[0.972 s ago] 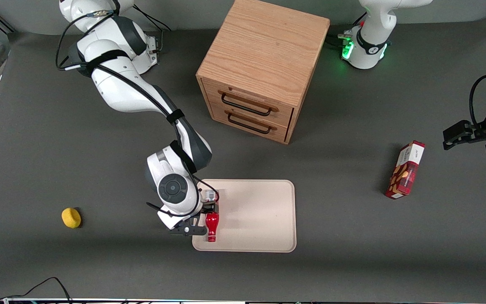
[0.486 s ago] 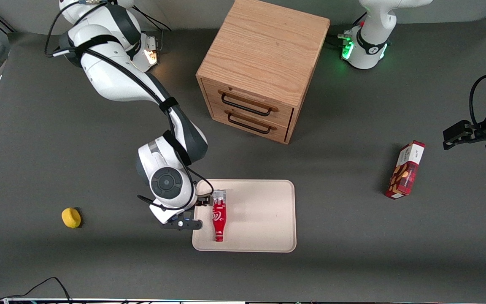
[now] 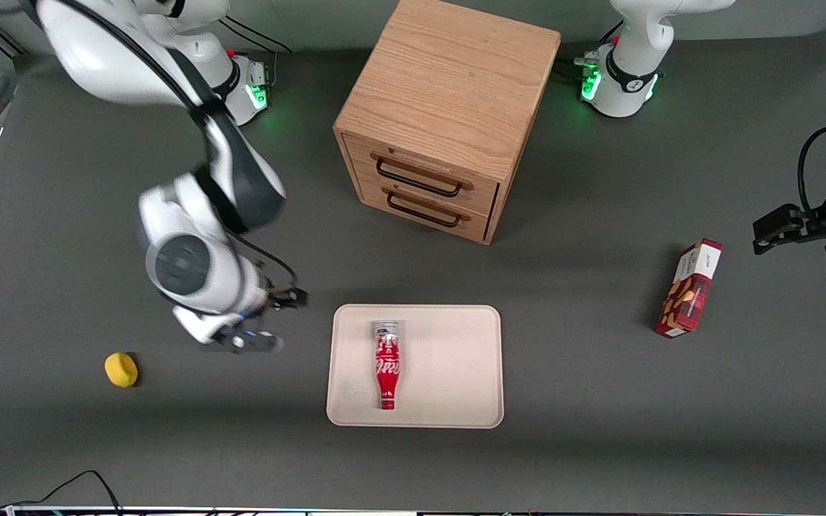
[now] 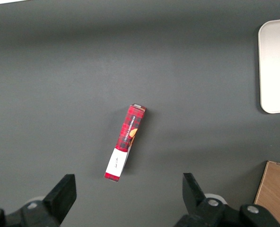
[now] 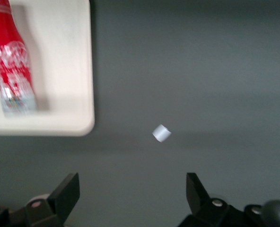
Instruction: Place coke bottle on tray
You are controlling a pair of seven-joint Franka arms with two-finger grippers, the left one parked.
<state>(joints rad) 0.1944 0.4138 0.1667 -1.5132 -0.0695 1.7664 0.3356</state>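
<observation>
The coke bottle [image 3: 387, 365] is shown lying on its side on the tray [image 3: 456, 401], with its silvery base toward the wooden drawer cabinet [image 3: 442, 115] and its red cap toward the front camera. It rests in the part of the tray lying toward the working arm's end of the table, inside the low rim and clear of it. In the right wrist view the coke bottle [image 5: 11, 61] is seen flat on the tray [image 5: 64, 85], near one rounded corner. The tray is placed in front of the cabinet's two drawers, apart from them, on the dark table [image 3: 599, 444]. The gripper [image 3: 262, 319] is held above the table beside the tray, toward the working arm's end, and touches neither tray nor bottle. Its fingers [image 5: 66, 191] are spread wide apart and nothing is held between them. A yellow lemon [image 3: 121, 370] lies farther toward the working arm's end. A red snack box [image 3: 689, 288] lies well apart from the tray, toward the parked arm's end.
</observation>
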